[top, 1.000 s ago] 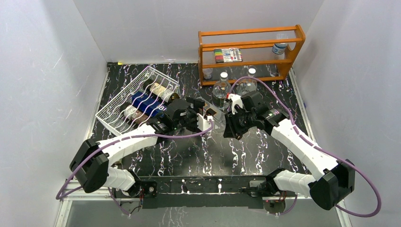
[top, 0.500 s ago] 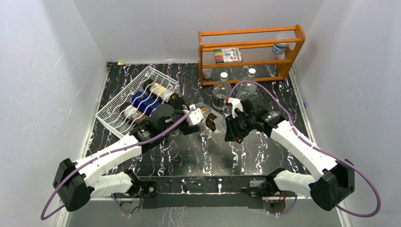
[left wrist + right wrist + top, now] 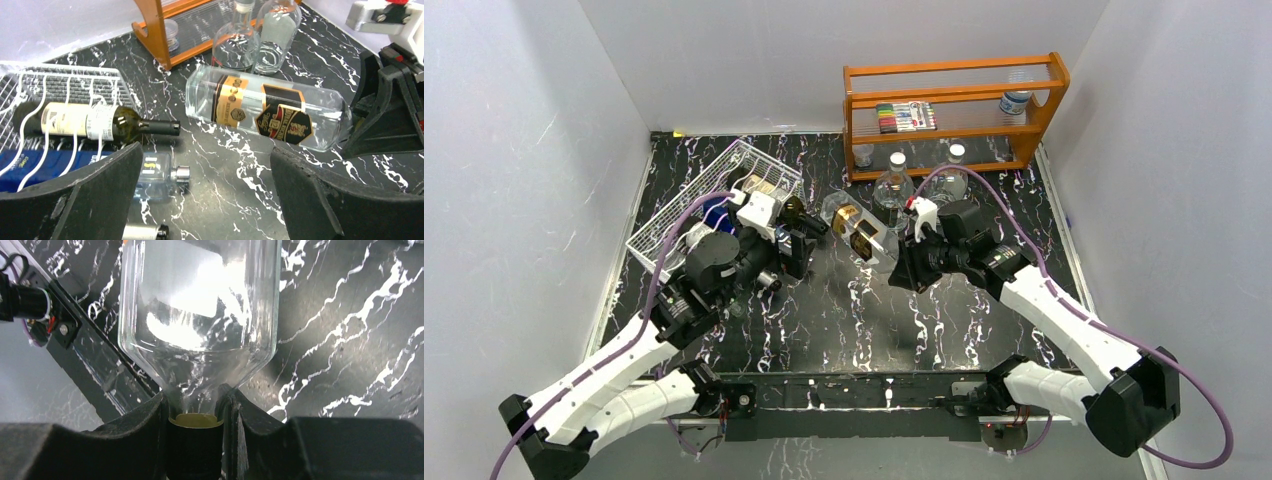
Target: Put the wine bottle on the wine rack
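A clear wine bottle point(image 3: 860, 233) with a gold-and-black label is held nearly level, low over the black marble table. My right gripper point(image 3: 903, 268) is shut on its neck; in the right wrist view the fingers point(image 3: 150, 432) clamp just above the black, gold-rimmed cap, with the bottle body point(image 3: 200, 315) ahead. My left gripper point(image 3: 792, 243) is open and empty, between the bottle and the white wire wine rack point(image 3: 664, 235). In the left wrist view the bottle point(image 3: 265, 107) lies ahead right and the rack point(image 3: 65, 80) ahead left. Whether the bottle touches the table I cannot tell.
The rack holds a dark green bottle point(image 3: 100, 122), neck pointing out, and a blue bottle point(image 3: 45, 167). The blue bottle has a clear neck end with a silver cap. Two upright clear bottles point(image 3: 892, 190) stand before the orange wooden shelf point(image 3: 954, 105).
My left gripper has drawn back left toward the rack. My right gripper keeps the neck and has turned the bottle only a little.
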{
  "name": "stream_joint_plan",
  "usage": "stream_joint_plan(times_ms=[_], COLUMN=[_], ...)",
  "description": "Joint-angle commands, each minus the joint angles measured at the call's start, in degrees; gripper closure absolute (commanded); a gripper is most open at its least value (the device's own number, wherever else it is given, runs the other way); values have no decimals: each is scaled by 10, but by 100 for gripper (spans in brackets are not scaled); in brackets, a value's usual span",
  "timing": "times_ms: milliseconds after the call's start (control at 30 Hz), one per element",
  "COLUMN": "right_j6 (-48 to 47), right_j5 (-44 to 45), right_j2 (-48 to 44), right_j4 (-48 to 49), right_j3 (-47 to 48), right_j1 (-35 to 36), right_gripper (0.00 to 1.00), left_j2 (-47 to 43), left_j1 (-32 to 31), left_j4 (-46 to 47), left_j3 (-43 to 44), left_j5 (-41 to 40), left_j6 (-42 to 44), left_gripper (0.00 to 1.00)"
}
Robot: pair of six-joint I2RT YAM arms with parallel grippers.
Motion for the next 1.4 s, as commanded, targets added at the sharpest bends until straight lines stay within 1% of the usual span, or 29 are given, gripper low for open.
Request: stream_joint_plan(times_ms=[0,100,267,400,567,633,733,900,967,1033,1200,1367], right_j6=[9,13,-3,-1,-3,-6,-14,-27,-48,-68,-98,-118], right_j5=[-42,-47,-13,-5,-8,-20,-13,6,4,22,27,34], right_j2=[7,39,111,166,244,276,324,408,438,460,521,571], right_j4=[180,207,231,273,316,324,330,321,300,281,243,201], right_j3=[40,64,128,175,240,278,336,416,451,478,546,621], right_j1=[3,18,57,79,92,96,98,98,99,102,102,102], right_gripper=[100,100,100,100,100,100,100,100,100,100,100,100], left_j2=[-22,-32,-47,-65,-89,-95,-94,-95,-97,-97,-84,-80], left_j1=[-1,-1,-1,-1,-1,-1,-1,-1,-1,-1,-1,-1], left_j4=[-73,-100,-124,-129,-135,-138,-148,-163,-166,-169,-184,-185], left_j3=[31,55,97,117,127,130,146,161,160,160,179,176], left_j5=[-43,-71,-102,-123,-133,-132,-130,-124,-122,-122,-115,-103], left_j6=[-51,-50,-37,-23,-13,-16,-24,-29,-32,-34,-33,-49], left_gripper=[2,2,2,2,2,2,2,2,2,2,2,2])
